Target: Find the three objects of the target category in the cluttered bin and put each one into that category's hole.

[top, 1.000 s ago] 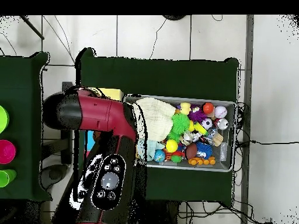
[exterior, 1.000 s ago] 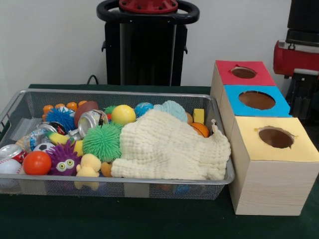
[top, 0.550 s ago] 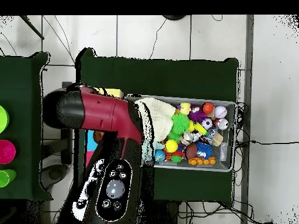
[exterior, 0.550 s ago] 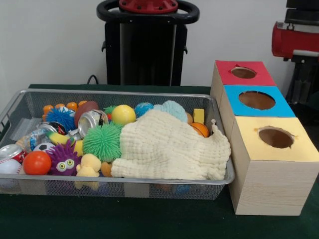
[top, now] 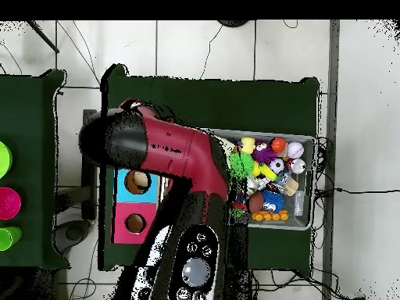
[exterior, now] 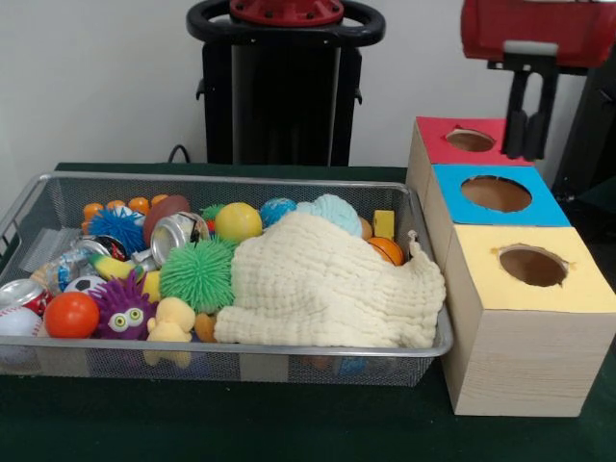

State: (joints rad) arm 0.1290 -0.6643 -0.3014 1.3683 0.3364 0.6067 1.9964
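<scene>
Below and beside my gripper (exterior: pixel 527 120), the wire mesh bin (exterior: pixel 241 364) holds a cream knitted cloth (exterior: pixel 322 284) covering much of the toys. My gripper has swung in over the yellow-topped wooden box; fingers close together, apparently empty. Searching hasn't started.

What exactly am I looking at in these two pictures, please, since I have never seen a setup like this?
A red and black robot arm stands at a green table. One picture is taken across the table, facing the robot; the other looks straight down from above. On the table sits a wire bin full of toys, balls and cans, with a cream cloth draped over its right part. Beside it stand three wooden boxes with holes on top: a red box, a blue box and a yellow box. The gripper hangs above the yellow box. It is closed; nothing visible is held.
</scene>
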